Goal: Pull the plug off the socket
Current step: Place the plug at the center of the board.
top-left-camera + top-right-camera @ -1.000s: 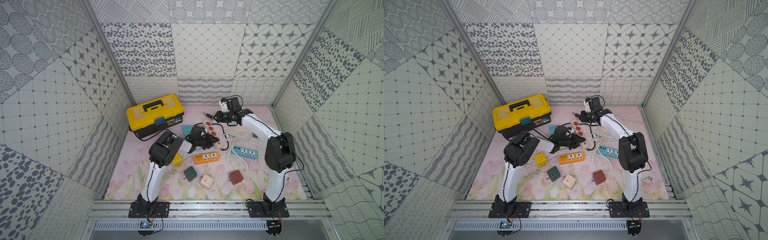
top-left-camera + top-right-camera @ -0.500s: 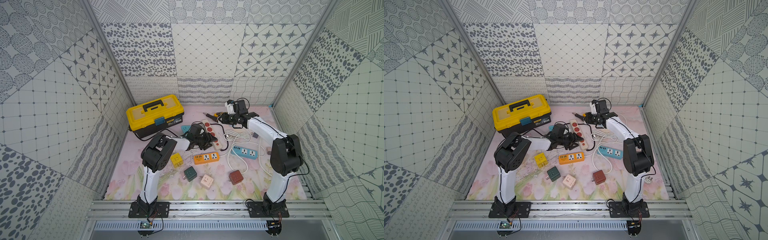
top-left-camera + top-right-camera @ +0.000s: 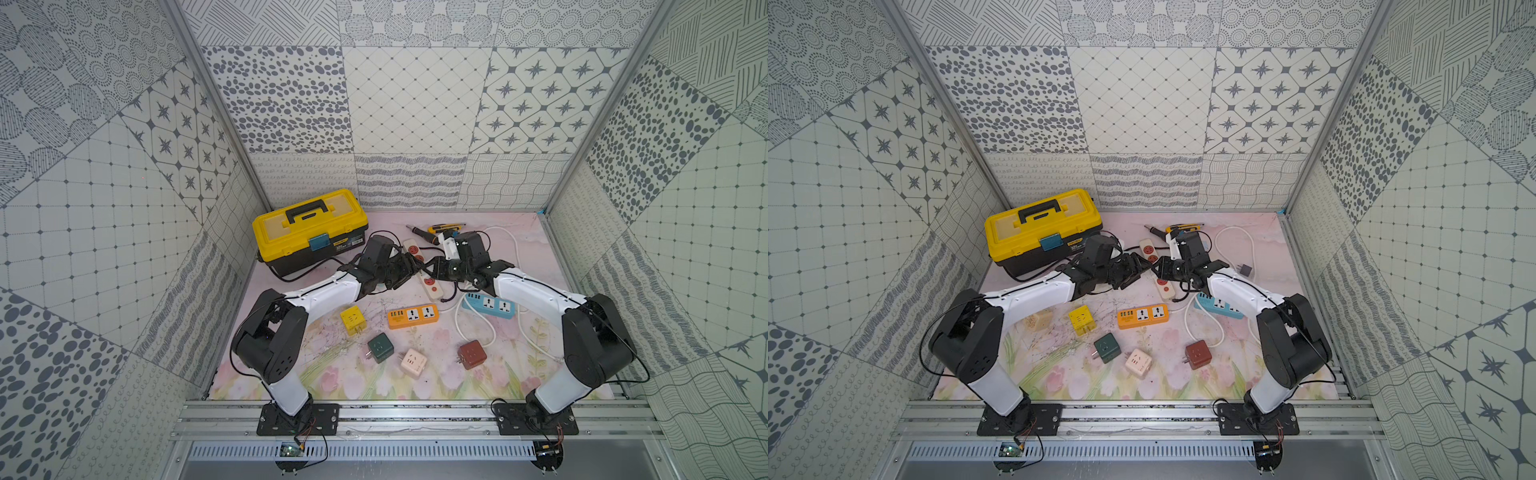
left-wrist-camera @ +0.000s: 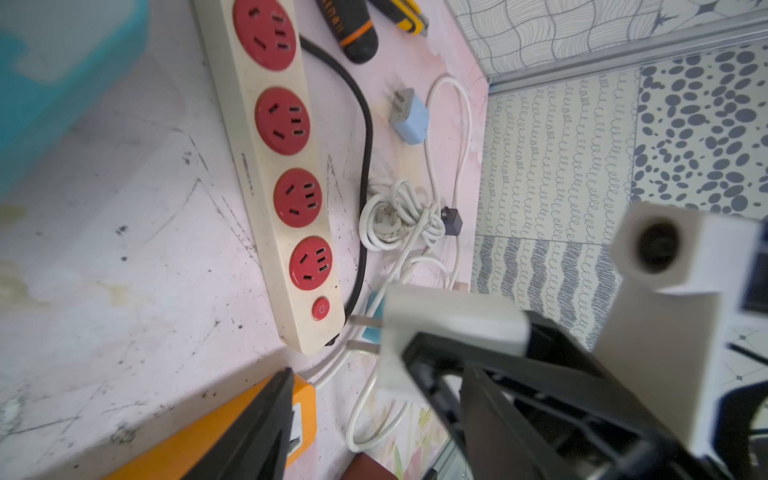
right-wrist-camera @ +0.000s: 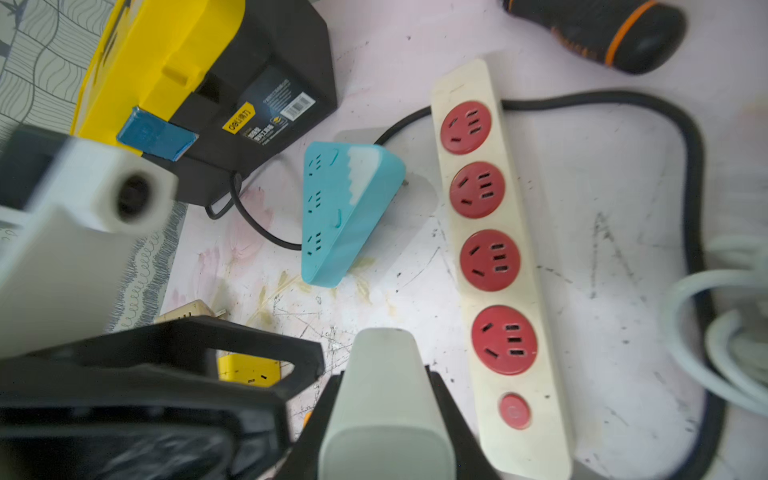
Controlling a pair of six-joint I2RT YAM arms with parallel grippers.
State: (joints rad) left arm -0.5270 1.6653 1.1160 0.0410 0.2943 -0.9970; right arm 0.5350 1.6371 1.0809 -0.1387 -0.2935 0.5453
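Right wrist view: the right gripper (image 5: 382, 376) is clamped on a white rectangular plastic plug (image 5: 382, 399), gripping it by its two flanks. The plug is out of the cream plastic power strip with four round red sockets (image 5: 494, 257) and hangs just beside the strip's switch end. In the left wrist view, the plug's long axis runs in line with the gripper's reach. Its two flat metal prongs (image 4: 362, 322) point away from the wrist toward the red switch (image 4: 320, 308) without touching it. In a top view, the left gripper (image 3: 407, 271) has its jaws spread and grips nothing.
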